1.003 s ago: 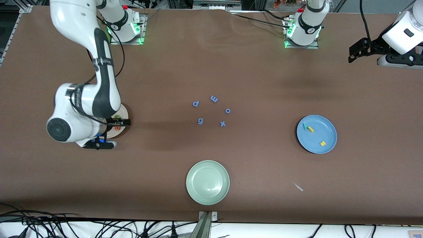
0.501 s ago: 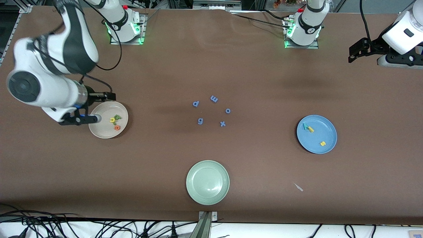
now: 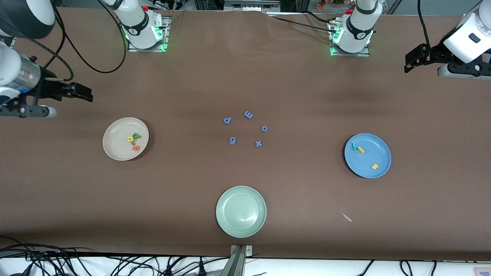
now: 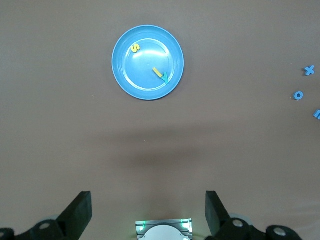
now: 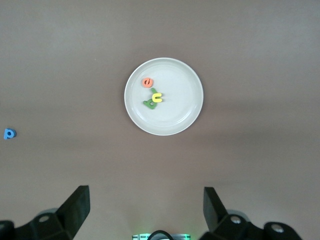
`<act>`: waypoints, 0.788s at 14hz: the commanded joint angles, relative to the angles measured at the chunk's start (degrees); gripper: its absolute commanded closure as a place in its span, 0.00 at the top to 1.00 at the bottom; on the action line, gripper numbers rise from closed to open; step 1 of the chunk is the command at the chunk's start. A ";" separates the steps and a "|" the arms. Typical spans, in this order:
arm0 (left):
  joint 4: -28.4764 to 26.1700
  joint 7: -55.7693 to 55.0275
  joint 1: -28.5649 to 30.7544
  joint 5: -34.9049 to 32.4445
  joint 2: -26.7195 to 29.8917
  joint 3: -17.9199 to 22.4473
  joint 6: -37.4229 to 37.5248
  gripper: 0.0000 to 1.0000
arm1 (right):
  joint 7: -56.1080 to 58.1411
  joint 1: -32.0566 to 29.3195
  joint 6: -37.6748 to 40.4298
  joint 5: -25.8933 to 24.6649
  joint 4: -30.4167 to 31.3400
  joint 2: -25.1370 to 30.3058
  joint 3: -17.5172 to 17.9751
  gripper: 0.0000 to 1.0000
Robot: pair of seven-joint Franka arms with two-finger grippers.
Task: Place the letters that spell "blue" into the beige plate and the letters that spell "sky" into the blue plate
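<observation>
Front view, catalogued from the right arm's end of the brown worktop to the left arm's end. Right tool: raised over bare worktop, fingers spread, empty. Round cream-beige plate: holds small foam letters, yellow "u", dark green "b", orange "e", clustered together. Five blue foam letters: loose ring at mid-worktop. Round pale green plate: nearest the camera. Round medium-blue plate: holds teal "y" touching yellow "l", yellow "s" apart. Left tool: raised at the worktop's edge, fingers spread, empty.
</observation>
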State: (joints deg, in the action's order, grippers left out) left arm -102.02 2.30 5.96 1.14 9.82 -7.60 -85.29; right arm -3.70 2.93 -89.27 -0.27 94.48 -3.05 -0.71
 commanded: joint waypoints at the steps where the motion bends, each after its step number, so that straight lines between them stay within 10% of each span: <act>1: 1.74 -0.28 0.28 1.23 -0.76 -0.04 1.36 1.00 | 0.36 -1.00 -0.11 -1.14 0.88 2.35 0.28 1.00; 11: 1.74 -0.46 0.28 1.32 -0.76 -0.04 1.27 1.00 | 0.36 -0.73 -1.78 -0.35 0.44 2.88 -2.81 1.00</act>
State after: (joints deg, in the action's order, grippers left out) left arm -102.00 2.30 5.96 1.14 9.81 -7.58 -85.29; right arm -3.59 2.37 -90.56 -0.58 94.40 -1.36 -3.78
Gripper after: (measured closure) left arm 0.000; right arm 0.000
